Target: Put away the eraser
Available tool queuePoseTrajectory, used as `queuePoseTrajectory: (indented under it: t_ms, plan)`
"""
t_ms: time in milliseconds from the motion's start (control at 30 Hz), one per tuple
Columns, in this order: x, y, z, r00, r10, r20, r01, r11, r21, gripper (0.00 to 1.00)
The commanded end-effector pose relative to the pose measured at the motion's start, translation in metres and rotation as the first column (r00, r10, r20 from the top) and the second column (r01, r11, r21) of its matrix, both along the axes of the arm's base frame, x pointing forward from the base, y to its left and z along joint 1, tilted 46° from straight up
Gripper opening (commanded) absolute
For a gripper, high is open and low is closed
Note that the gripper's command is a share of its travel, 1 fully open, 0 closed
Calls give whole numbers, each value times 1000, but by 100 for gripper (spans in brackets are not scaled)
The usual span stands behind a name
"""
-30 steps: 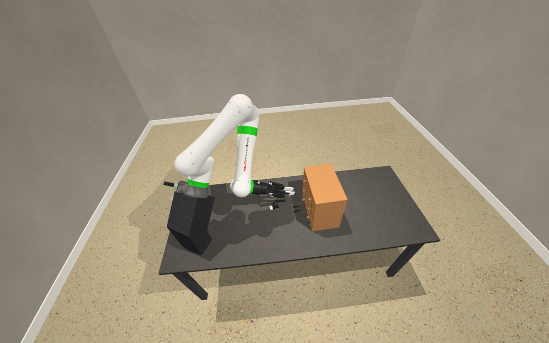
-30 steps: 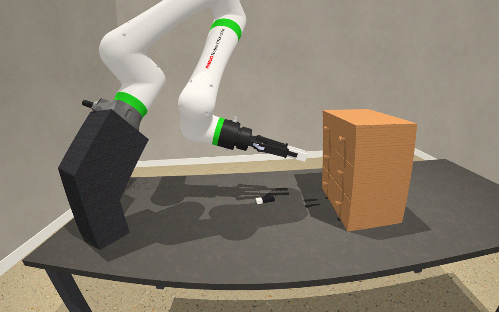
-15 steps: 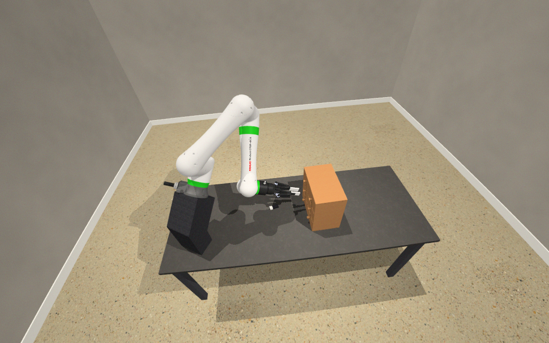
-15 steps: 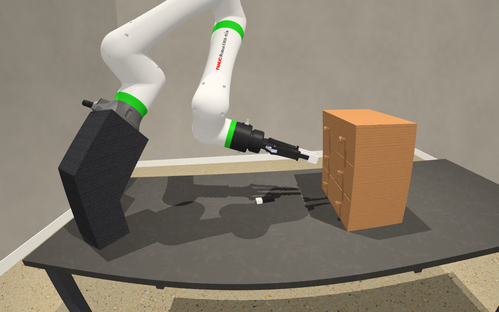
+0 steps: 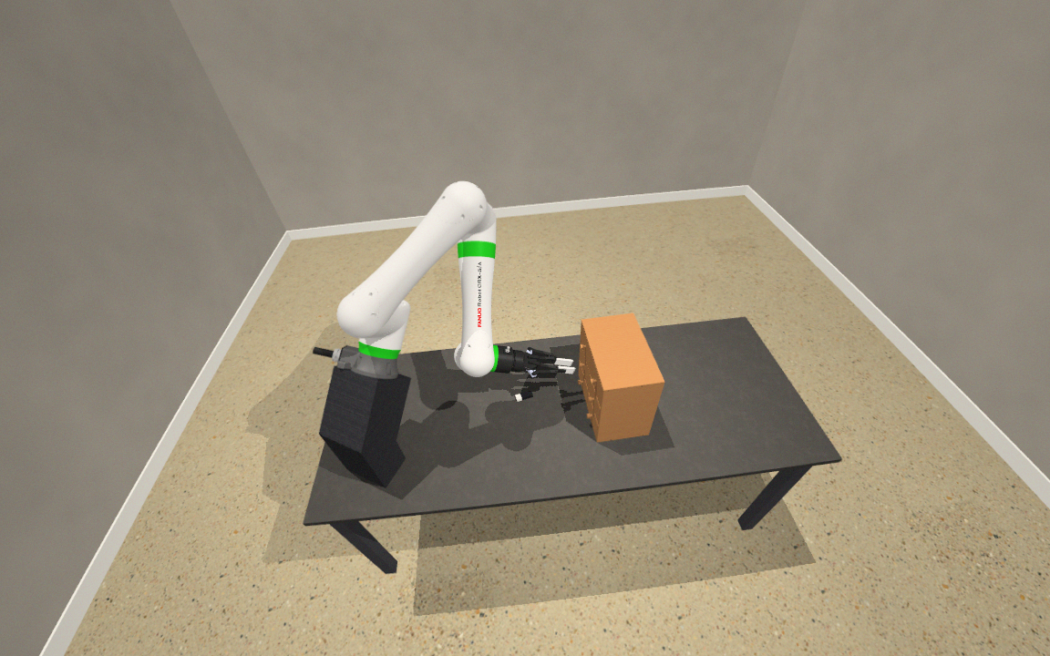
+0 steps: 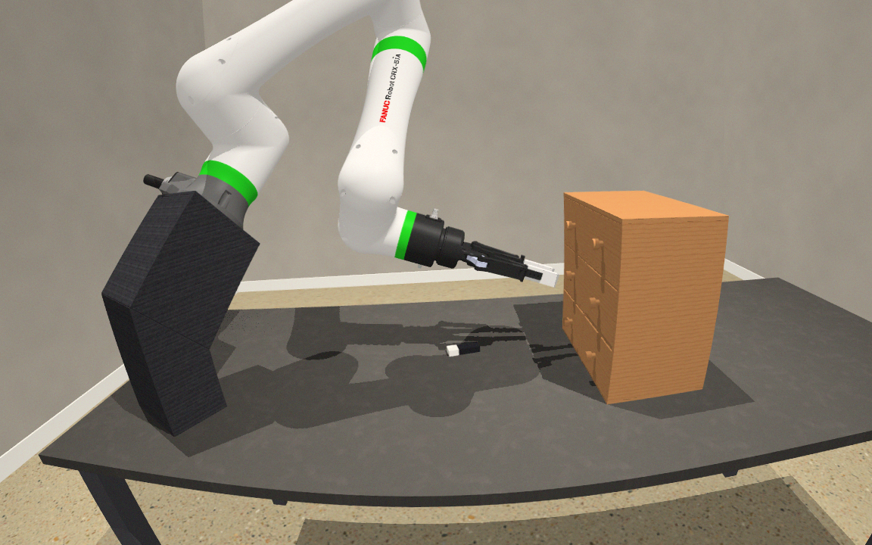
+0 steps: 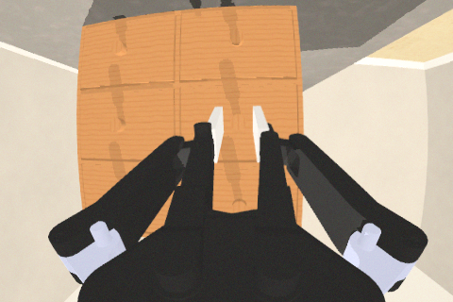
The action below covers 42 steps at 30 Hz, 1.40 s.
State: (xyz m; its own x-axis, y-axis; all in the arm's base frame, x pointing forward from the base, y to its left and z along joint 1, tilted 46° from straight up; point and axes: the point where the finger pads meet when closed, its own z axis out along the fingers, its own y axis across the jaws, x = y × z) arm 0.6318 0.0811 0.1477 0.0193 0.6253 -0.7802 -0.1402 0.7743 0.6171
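The eraser (image 5: 526, 394) (image 6: 468, 347), white with a black sleeve, lies on the table in front of the chest. The small orange chest (image 5: 626, 359) (image 6: 669, 304) (image 7: 146, 109) stands upright, with two columns of three drawers, all looking pushed in. Their contents are hidden. My gripper (image 5: 567, 366) (image 6: 553, 272) (image 7: 238, 119) is part open and empty, with a narrow gap between its white fingertips. It points at the chest's front, just short of it, at the far column. In the wrist view a middle-row knob (image 7: 237, 123) shows in the gap, beyond the tips; contact cannot be seen.
The dark table (image 5: 725, 391) (image 6: 425, 460) bears the arm's black base block (image 5: 357, 424) (image 6: 168, 318) at the left. Other drawer knobs (image 6: 597, 242) (image 7: 236, 40) stick out of the chest's front. The eraser lies below and to the near side of the gripper.
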Motion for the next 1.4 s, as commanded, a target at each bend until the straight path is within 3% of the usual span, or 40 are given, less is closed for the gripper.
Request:
queuePoseTrajectory:
  t_ms: [0, 633, 1367]
  plan:
    - [0, 0, 0, 1000, 0, 0, 0, 1000, 0, 20]
    - [2, 0, 1, 1000, 0, 0, 0, 1000, 0, 20]
    - [29, -4, 11, 1000, 0, 0, 0, 1000, 0, 20]
